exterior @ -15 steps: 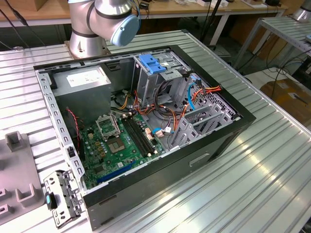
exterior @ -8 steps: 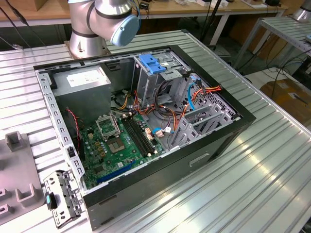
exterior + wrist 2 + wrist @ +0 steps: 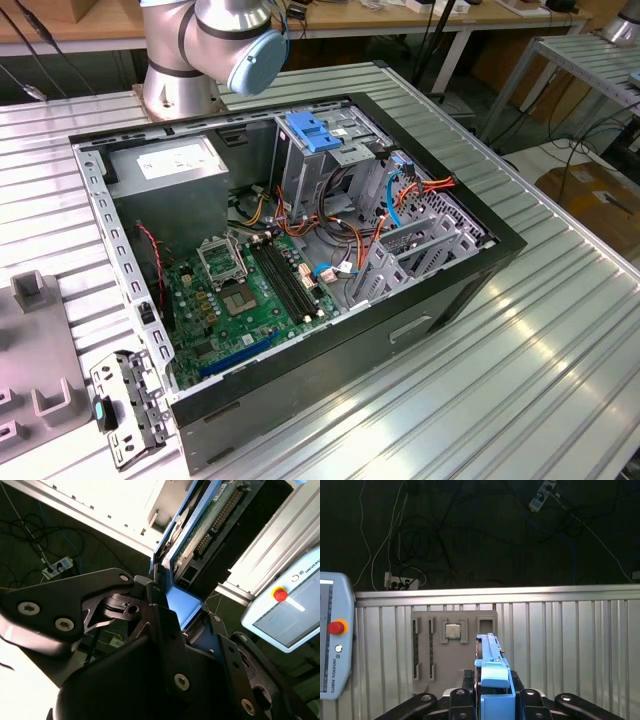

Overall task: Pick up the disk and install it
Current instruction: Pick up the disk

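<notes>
My gripper [image 3: 492, 695] was clamped on the near end of the disk [image 3: 489, 652], between its blue rails. The disk stood on edge, its long axis running straight out from my fingers, with the circuit-board face showing in the second wrist view. Past its far end, in the first wrist view, lay a grey fixture [image 3: 452, 670] on the ribbed table [image 3: 560, 645]. In the exterior view the open computer case [image 3: 300, 300] held its drive cage [image 3: 295, 175] upright, and I judged the disk not yet installed.

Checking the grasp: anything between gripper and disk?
Nothing. In the second wrist view the gripper is shut directly on the disk, gripping its blue rail; no gap shows.
</notes>
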`<state>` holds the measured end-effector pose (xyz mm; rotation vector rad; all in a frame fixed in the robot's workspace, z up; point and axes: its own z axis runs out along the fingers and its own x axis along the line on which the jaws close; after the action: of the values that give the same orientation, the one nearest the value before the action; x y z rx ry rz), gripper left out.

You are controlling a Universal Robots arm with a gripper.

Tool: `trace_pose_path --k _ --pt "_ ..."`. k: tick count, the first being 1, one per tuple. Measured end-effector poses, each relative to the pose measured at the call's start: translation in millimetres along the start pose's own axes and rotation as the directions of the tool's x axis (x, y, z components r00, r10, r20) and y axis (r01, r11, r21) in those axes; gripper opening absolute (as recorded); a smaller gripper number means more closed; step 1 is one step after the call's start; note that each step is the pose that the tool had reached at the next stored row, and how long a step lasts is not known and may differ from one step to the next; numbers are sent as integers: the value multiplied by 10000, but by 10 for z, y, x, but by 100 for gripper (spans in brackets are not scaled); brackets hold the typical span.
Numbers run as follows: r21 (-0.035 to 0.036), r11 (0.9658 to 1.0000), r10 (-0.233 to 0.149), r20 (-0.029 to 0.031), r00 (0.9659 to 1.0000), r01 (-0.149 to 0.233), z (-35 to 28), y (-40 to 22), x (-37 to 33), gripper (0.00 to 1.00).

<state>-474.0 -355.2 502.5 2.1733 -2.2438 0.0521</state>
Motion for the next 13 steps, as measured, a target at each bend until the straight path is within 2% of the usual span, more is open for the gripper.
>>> trace_pose_path --k 3,9,13 --pt "-1 10000 0 0 10000 0 -45 -1 2 37" --pt "0 10000 0 0 10000 0 -47 -1 2 37" --pt "-1 10000 0 -1 10000 0 -47 -58 0 37"
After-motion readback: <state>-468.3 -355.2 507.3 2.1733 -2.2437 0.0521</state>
